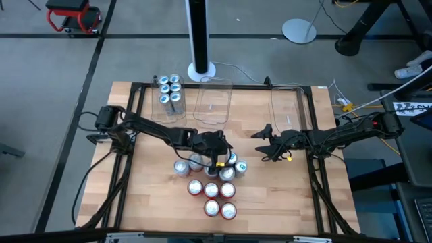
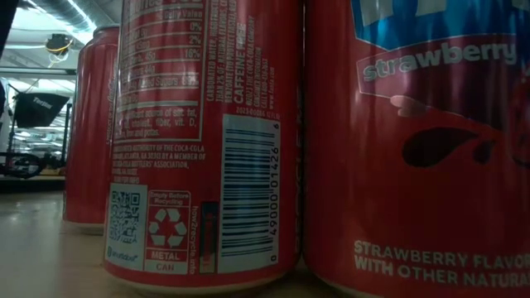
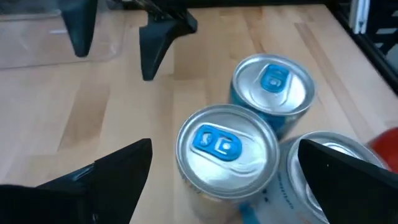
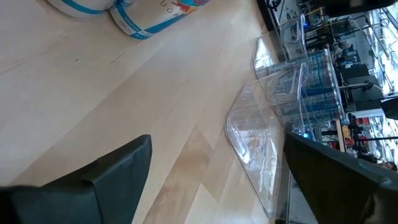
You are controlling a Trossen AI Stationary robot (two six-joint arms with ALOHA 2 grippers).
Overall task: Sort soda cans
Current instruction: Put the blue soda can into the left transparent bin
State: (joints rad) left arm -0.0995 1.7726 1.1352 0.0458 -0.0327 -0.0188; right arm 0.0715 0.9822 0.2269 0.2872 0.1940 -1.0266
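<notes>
Left claw (image 1: 217,156) is hovering wide open at center; right claw (image 1: 264,143) is waiting open, well right of it.

From overhead I get even, bright light on the desk (image 1: 155,202) with only soft shadows. At desk height the red cans (image 2: 207,141) fill my view, dim and backlit by ceiling strip lights. Both wrist cameras blur their near fingers; silver can tops (image 3: 227,146) show mild glare.

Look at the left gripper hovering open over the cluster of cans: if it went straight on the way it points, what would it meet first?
Most likely the blue-tabbed can lying between the left gripper's open fingers, though depth is hard to judge.
</notes>
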